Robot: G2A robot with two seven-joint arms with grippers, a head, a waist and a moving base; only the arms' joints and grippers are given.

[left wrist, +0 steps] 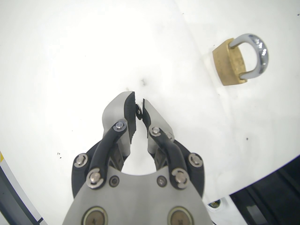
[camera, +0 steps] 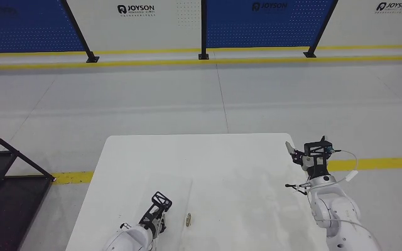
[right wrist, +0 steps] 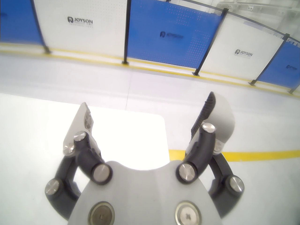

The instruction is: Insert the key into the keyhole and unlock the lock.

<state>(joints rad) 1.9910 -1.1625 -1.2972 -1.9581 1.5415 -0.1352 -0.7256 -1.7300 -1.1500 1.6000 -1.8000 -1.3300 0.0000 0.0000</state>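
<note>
Left gripper [left wrist: 138, 97] sat low over the white counter [camera: 220, 163], near its front edge, jaws almost together and clamped on a small dark metal piece with a hole in it, taken as the key [left wrist: 138, 113]. The key was pinched between the ribbed black pads [left wrist: 131, 113], and only a bit of it showed, so I couldn't tell which way the blade pointed. The lock [left wrist: 230, 65], a brass padlock with a silver shackle, stood upright on the counter near the left gripper on its right side, apart from it and touched by nothing. Both shackle legs were seated in the body. Couldn't see the keyhole. Right gripper [right wrist: 147, 104] was well apart from the lock, held up by the counter's far right corner, fingers [right wrist: 212, 108] spread wide with nothing between them, facing the blue and white fence panels [right wrist: 173, 33]. A yellow floor line [right wrist: 257, 154] ran beyond the counter's right side.
</note>
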